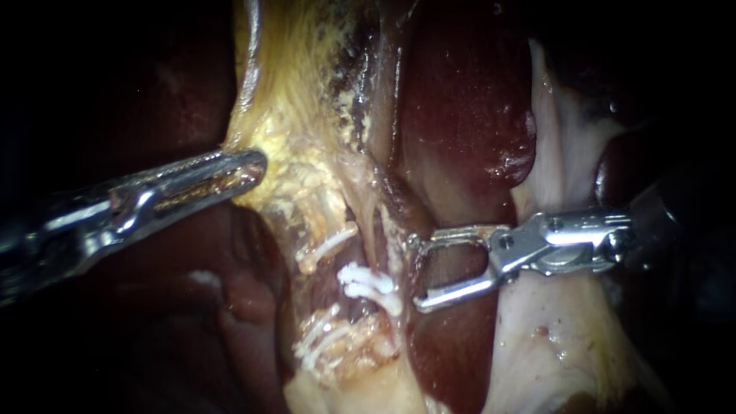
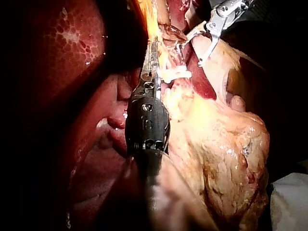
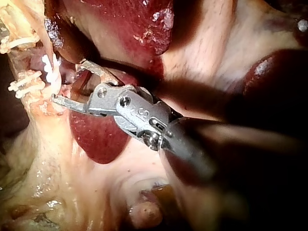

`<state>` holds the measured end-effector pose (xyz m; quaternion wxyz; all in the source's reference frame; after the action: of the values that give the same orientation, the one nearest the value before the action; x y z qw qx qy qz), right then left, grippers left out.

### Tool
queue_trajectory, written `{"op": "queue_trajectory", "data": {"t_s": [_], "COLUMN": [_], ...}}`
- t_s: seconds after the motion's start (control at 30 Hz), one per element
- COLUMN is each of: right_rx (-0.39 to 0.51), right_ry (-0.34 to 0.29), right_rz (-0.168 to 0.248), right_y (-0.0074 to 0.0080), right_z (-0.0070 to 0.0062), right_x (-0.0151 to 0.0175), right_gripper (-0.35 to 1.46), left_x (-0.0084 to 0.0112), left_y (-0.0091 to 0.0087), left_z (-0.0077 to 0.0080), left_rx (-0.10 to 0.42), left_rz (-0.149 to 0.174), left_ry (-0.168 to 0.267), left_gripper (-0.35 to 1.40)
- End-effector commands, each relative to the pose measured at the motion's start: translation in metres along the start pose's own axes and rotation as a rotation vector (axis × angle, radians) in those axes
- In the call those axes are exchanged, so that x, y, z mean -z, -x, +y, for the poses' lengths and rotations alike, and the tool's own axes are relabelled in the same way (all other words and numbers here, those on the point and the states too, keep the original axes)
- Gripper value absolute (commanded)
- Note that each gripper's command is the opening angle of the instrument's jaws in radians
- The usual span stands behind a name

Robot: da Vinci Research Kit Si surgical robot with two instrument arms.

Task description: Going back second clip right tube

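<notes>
My left instrument (image 1: 245,170), at frame left, grips yellow tissue (image 1: 307,115), while my right instrument (image 1: 418,272) gapes empty-jawed just right of the white clips (image 1: 368,285) on the right tube (image 1: 374,234), shaft running off rightward.

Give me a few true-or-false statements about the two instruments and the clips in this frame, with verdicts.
1. The silver right instrument stands open and empty. True.
2. The silver left instrument is open and clear of tissue. False: it is shut on the pale yellow fatty tissue.
3. Several small white clips sit on the tissue between the two instruments. True.
4. The right instrument encloses the nearest clip. False: it lies beside the clips, not around them, with dark red liver showing through its gap.
</notes>
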<state>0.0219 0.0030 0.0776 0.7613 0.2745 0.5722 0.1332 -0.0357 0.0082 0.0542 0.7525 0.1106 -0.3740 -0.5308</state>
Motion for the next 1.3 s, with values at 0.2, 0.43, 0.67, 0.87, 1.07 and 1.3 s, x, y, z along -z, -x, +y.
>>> {"op": "queue_trajectory", "data": {"t_s": [0.2, 0.43, 0.67, 0.87, 1.07, 1.3], "right_rx": [0.001, 0.167, 0.264, 0.281, 0.281, 0.281], "right_ry": [-0.014, -0.029, -0.004, 0.007, 0.007, 0.008], "right_rz": [0.002, 0.004, 0.007, 0.033, 0.033, 0.039], "right_y": [0.0001, -0.0028, -0.006, -0.0076, -0.0076, -0.0077], "right_z": [-0.0002, -0.0007, -0.0011, -0.001, -0.0011, -0.0011], "right_x": [-0.0009, 0.0023, 0.0057, 0.0071, 0.007, 0.0069], "right_gripper": [0.6, 0.6, 0.6, 0.6, 0.6, 0.6], "left_x": [0.0, 0.0001, -0.0003, -0.0018, -0.0058, -0.01], "left_y": [0.0, 0.0, -0.0004, -0.0017, -0.0053, -0.0069], "left_z": [0.0, 0.0, -0.0002, 0.0001, 0.0011, 0.0009], "left_rx": [0.0, 0.0, -0.001, -0.007, -0.013, -0.019], "left_rz": [0.0, 0.0, -0.003, -0.005, 0.035, 0.056], "left_ry": [0.0, 0.0, 0.003, 0.013, 0.007, 0.0], "left_gripper": [-0.35, -0.35, -0.35, -0.35, -0.35, -0.35]}}
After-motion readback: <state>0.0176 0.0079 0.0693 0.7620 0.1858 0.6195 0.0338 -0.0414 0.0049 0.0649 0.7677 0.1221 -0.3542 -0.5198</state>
